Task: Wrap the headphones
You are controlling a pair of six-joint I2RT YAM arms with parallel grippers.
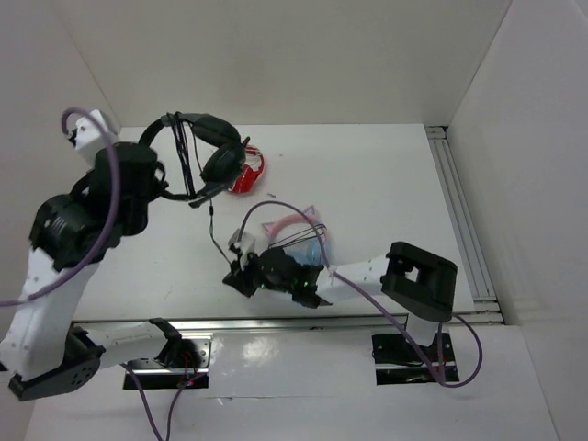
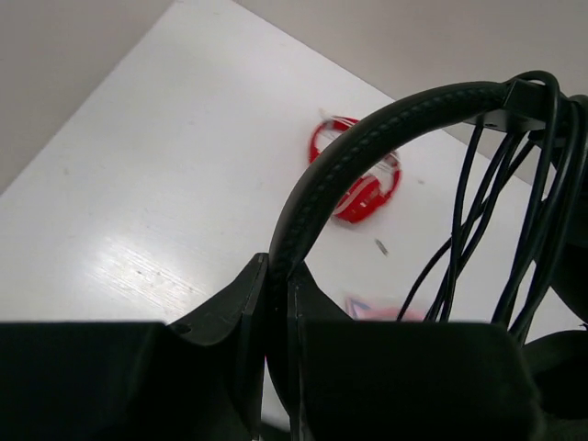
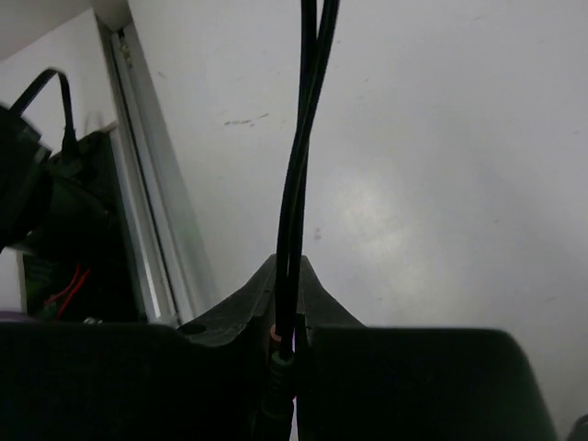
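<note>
The black headphones [image 1: 213, 147] hang above the far left of the table, earcups to the right and boom microphone pointing down-left. My left gripper [image 1: 158, 152] is shut on their padded headband [image 2: 367, 138], which passes between the fingers [image 2: 241, 303] in the left wrist view. Several turns of the thin black cable [image 2: 525, 220] drape over the headband near an earcup. The cable [image 1: 215, 234] drops to my right gripper [image 1: 241, 276], low over the table's near middle. In the right wrist view the right gripper [image 3: 287, 276] is shut on two cable strands [image 3: 299, 175], with the plug end inside the jaws.
Red headphones [image 1: 246, 173] lie on the table just right of the black earcups. Pink-and-blue cat-ear headphones [image 1: 296, 230] lie right behind my right gripper. A metal rail [image 1: 459, 211] runs along the table's right edge. White walls close in the left, back and right.
</note>
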